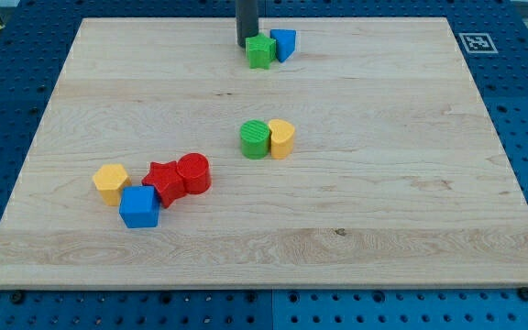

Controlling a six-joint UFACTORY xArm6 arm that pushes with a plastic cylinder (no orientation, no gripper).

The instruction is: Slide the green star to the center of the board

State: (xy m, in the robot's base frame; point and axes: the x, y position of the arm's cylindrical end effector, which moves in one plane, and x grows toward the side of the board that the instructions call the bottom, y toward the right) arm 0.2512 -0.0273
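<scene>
The green star [261, 52] lies near the view's top edge of the wooden board [383, 211], touching a blue block [284, 44] on its right. My tip [246, 45] comes down from the view's top and stands just left of the green star, at or very near its upper left side. A green cylinder [256, 139] and a yellow block [281, 138] sit side by side near the board's middle.
At the lower left lie a yellow block [111, 182], a blue cube [140, 207], a red star [164, 181] and a red cylinder [193, 173], close together. A fiducial tag [474, 42] sits past the board's top right corner.
</scene>
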